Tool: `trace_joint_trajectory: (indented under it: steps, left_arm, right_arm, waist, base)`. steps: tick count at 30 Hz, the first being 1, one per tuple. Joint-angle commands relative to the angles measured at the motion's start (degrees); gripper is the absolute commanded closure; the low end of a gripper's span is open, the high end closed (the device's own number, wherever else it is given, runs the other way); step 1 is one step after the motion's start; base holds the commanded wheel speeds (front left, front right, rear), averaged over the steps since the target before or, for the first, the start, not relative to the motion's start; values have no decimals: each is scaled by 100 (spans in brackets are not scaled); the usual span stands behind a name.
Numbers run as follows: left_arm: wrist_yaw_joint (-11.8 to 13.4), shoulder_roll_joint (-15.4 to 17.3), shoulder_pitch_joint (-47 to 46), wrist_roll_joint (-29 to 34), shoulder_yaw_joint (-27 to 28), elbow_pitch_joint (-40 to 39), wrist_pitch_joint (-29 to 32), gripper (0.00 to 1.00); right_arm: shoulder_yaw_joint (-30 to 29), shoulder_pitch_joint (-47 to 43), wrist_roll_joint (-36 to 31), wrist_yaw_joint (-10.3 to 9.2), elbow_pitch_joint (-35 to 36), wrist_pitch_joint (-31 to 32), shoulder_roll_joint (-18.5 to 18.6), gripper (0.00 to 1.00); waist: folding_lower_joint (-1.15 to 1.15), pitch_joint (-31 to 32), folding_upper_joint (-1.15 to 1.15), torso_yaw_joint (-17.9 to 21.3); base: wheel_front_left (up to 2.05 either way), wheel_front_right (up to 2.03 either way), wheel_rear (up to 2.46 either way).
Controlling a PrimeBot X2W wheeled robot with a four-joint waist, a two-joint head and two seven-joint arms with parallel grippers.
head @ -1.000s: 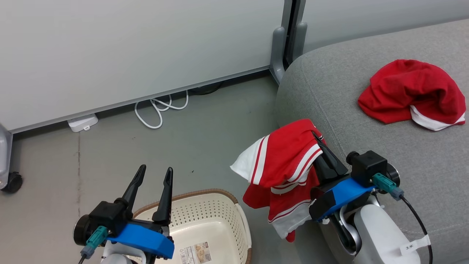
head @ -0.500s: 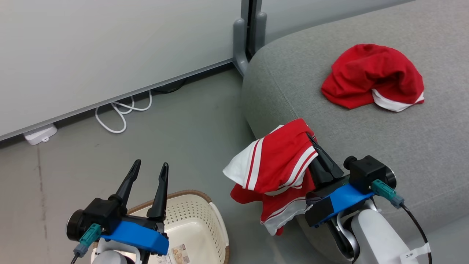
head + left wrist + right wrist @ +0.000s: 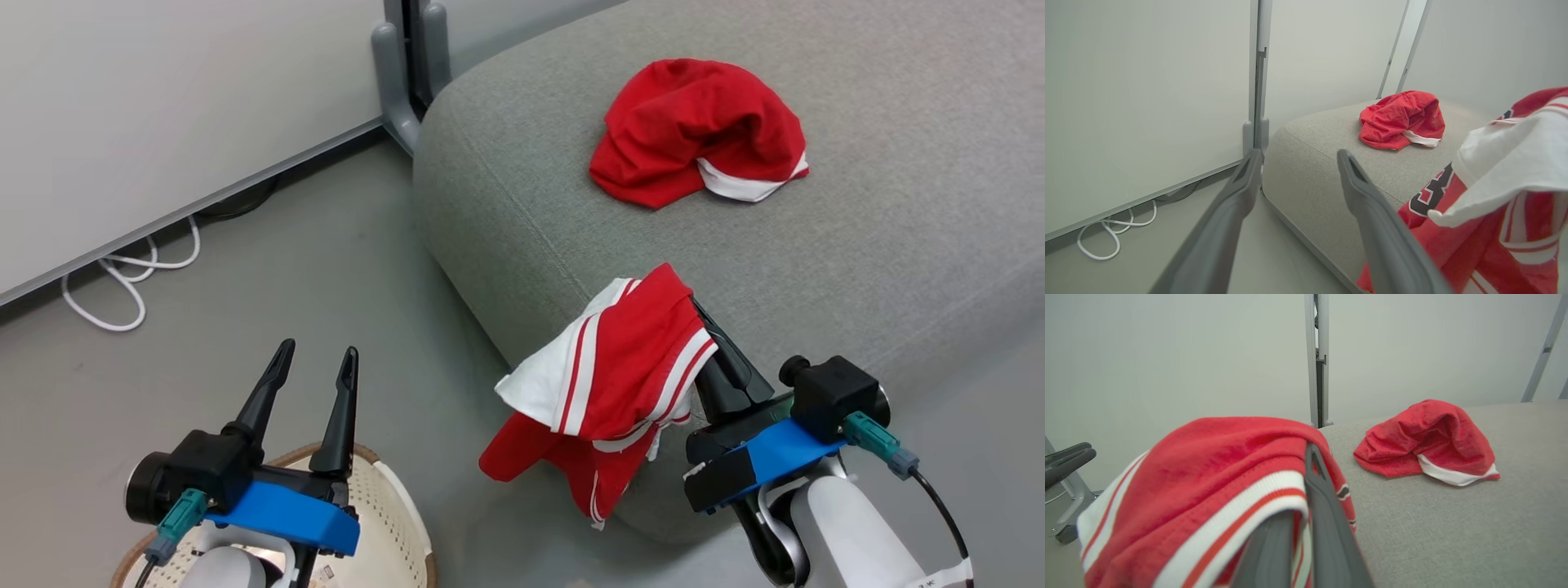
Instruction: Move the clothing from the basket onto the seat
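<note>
One piece of the clothing, a red garment with a white band point(image 3: 698, 131) point(image 3: 1401, 119) point(image 3: 1427, 441), lies crumpled on the grey seat point(image 3: 882, 212) point(image 3: 1453, 526). The other, red with white panels and stripes point(image 3: 608, 384) point(image 3: 1216, 490) point(image 3: 1502, 204), hangs from my right gripper point(image 3: 694, 306), which is shut on it at the seat's near corner. My left gripper point(image 3: 314, 363) stands open with nothing in it above the cream basket point(image 3: 392, 531), of which a part of the rim shows at the bottom left. The left fingers point(image 3: 1372, 212) frame the seat's corner.
A grey floor runs between the basket and the seat. White wall panels with a grey post point(image 3: 408, 73) stand behind. A coiled white cable point(image 3: 131, 273) lies along the wall's foot. A caster leg point(image 3: 1069, 490) shows at the left of the right wrist view.
The head view has swung to the right, so the seat and both garments sit further left. My right gripper still holds the striped garment, now in front of the seat's corner.
</note>
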State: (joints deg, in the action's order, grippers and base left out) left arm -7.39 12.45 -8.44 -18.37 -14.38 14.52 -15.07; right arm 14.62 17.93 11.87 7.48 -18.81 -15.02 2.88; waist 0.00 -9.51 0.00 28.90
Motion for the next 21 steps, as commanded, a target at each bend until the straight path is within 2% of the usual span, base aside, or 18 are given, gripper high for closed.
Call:
trace_joint_trajectory:
  steps: [1,6,21]
  left_arm:
    - [-12,40,-48,43,31,-27,-15,0]
    - [-12,52,-73,53,5,-48,-15,0]
    - [-12,112,-67,17,13,-105,-15,0]
  right_arm:
    - [-1,-70,28,3,51,-23,0,100]
    - [-86,-145,67,3,134,-23,1,100]
    - [-361,47,337,3,204,-23,2,100]
  waist:
    - [0,-69,0,150]
    - [0,-116,0,289]
    - [0,-255,0,307]
  base:
    - [0,0,0]
    - [0,0,0]
    - [0,0,0]
